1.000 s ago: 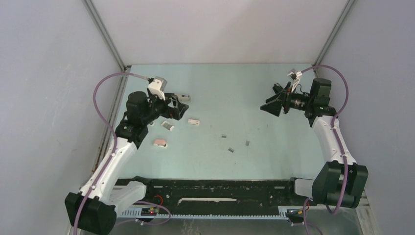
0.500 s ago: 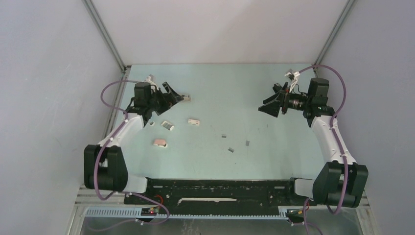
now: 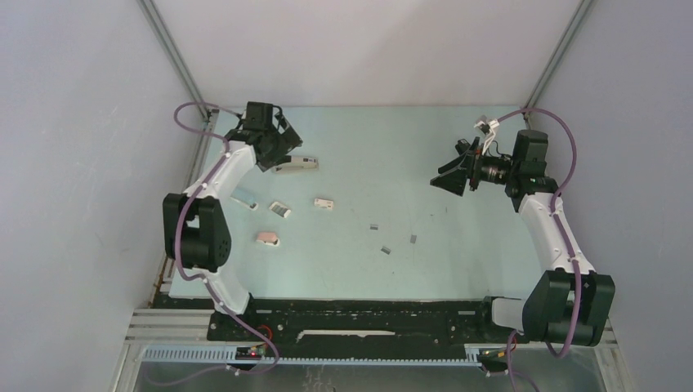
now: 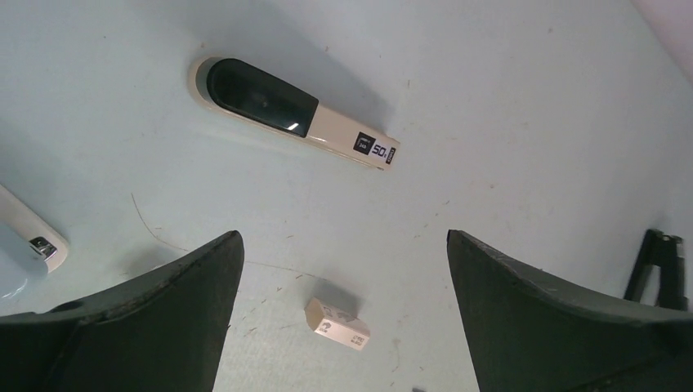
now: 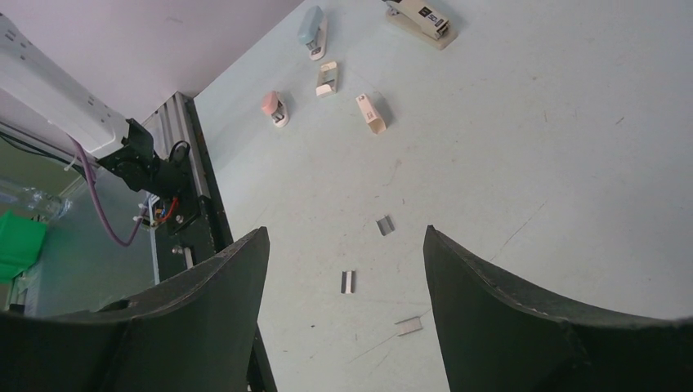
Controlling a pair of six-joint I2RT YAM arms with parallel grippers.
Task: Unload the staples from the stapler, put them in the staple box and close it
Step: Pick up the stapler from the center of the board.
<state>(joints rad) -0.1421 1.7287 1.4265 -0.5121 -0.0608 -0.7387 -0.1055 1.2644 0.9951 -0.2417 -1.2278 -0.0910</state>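
The stapler (image 3: 296, 166) lies flat at the far left of the table; it is long and cream, with a dark window (image 4: 261, 96) in its top. My left gripper (image 3: 274, 149) hovers just behind it, open with nothing between its fingers (image 4: 343, 237); the stapler (image 4: 294, 114) lies beyond the fingertips. Three short grey strips of staples (image 3: 385, 250) lie loose mid-table, and in the right wrist view the staples (image 5: 348, 282) show between the fingers. My right gripper (image 3: 448, 175) hangs open and empty in the air at the right (image 5: 345, 230).
Smaller items lie on the left of the table: a cream box (image 4: 337, 324), a pale blue mini stapler (image 5: 310, 28), a pink one (image 3: 267, 238) and a striped one (image 3: 279, 210). Walls close in the back and sides. A black rail (image 3: 351, 318) runs along the near edge.
My left arm has swung out and back toward the far-left corner, carrying its open gripper from beside the stapler to behind it. The right arm has barely moved.
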